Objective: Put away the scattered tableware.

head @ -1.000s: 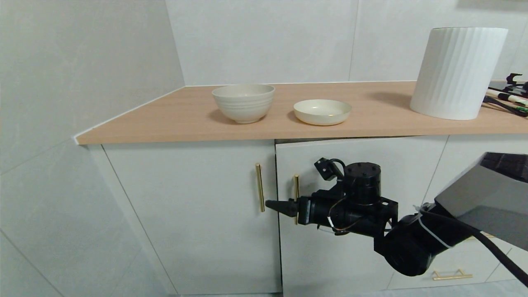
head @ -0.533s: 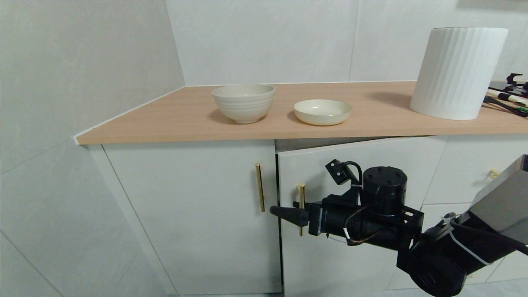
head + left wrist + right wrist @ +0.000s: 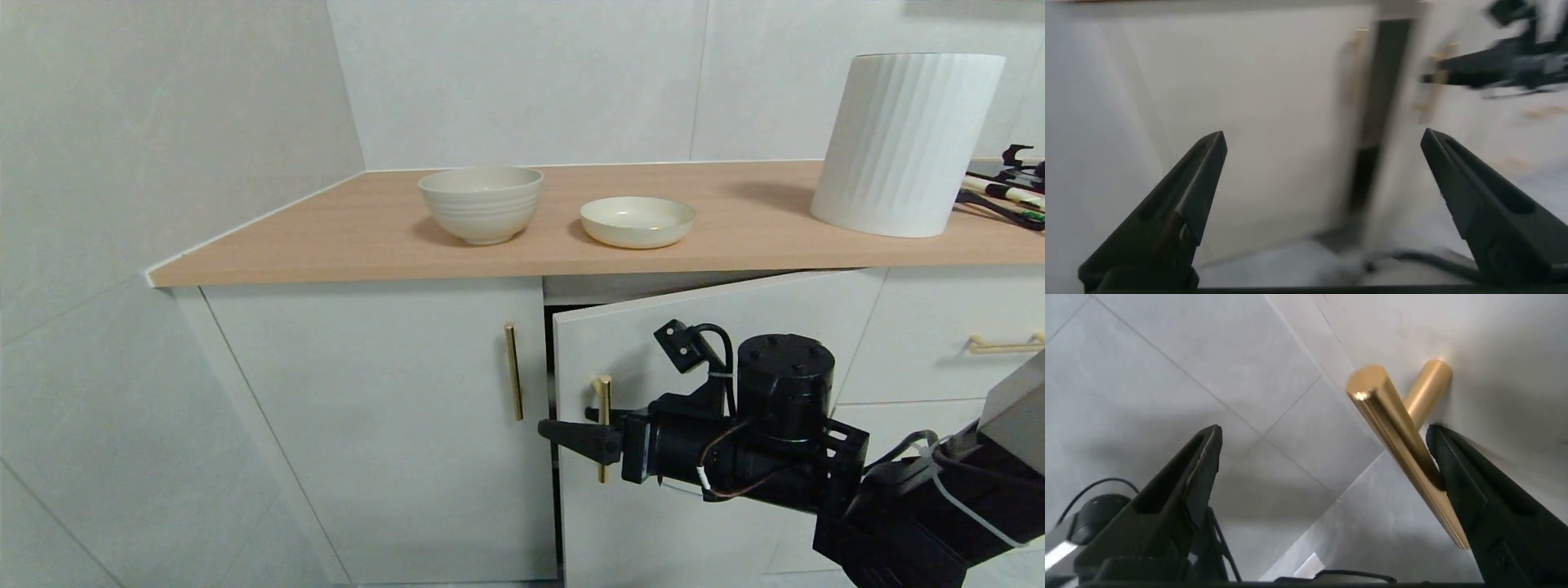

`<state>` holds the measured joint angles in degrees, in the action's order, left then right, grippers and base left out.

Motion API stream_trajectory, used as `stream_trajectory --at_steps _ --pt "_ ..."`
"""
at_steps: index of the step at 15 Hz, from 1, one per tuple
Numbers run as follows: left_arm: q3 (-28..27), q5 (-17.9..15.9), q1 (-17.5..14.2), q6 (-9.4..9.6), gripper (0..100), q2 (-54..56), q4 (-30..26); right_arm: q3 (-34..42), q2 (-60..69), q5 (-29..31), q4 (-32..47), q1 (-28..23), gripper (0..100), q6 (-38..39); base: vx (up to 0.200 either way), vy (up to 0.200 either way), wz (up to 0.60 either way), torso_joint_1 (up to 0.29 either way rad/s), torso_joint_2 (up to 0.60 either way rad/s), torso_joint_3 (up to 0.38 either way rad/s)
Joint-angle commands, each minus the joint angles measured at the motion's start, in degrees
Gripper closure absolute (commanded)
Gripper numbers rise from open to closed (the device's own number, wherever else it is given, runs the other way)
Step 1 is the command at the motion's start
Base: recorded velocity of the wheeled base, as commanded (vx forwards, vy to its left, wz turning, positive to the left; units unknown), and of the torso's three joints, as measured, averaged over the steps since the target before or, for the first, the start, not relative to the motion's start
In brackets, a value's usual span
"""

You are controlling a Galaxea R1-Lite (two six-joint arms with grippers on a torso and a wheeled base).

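Under countertop (image 3: 367, 245) edge, door (image 3: 629, 343) ajar, right fingers (image 3: 580, 435) spread around handle (image 3: 602, 392).

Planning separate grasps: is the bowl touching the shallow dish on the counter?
Apart. The head view shows a bare strip of counter between the bowl and the shallow dish.

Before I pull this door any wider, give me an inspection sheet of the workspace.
surface: wooden counter over white cabinets
job's things: deep bowl and shallow dish, upright, side by side, apart
clutter: white ribbed canister; pens or tools at the counter's right end
grippers: right gripper jaws open, brass handle of the ajar right door between them; left gripper jaws open, facing the cabinet
cables: thin wires loop at the right wrist
surroundings: tiled walls; left door shut; drawer at right
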<state>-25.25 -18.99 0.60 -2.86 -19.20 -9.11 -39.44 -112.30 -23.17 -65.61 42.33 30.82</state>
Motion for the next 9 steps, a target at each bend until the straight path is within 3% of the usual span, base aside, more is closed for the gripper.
stream_trajectory --at_steps 1,2,3,5,7,9 --pt "-15.0 -11.9 0.4 -1.44 0 -30.5 0.4 0.6 1.1 -0.3 -0.2 0.2 0 0.0 0.000 0.000 0.00 0.000 0.00 0.000" --pt "-15.6 -13.4 0.5 -1.44 0 -32.7 0.8 0.6 1.0 -0.3 -0.2 0.2 0 0.0 0.000 0.000 0.00 0.000 0.00 0.000" --pt "-17.0 -18.4 2.1 -2.67 0 -41.6 3.4 1.0 0.9 -0.3 -0.2 0.5 0 0.2 0.000 0.000 0.00 0.000 0.00 0.000" --pt "-16.5 -22.1 2.9 -8.12 0 -52.7 10.4 2.7 1.1 -0.3 -0.7 0.7 0 0.1 0.000 0.000 0.00 0.000 0.00 0.000" --pt "-14.8 -24.7 4.1 -11.73 0 -61.0 18.6 2.9 1.4 -0.3 -2.0 0.8 0 0.1 0.000 0.000 0.00 0.000 0.00 0.000" --pt "-11.8 -26.4 7.4 -14.80 0 -64.1 23.0 3.8 1.5 -0.3 -2.1 1.0 0 0.0 0.000 0.000 0.00 0.000 0.00 0.000"
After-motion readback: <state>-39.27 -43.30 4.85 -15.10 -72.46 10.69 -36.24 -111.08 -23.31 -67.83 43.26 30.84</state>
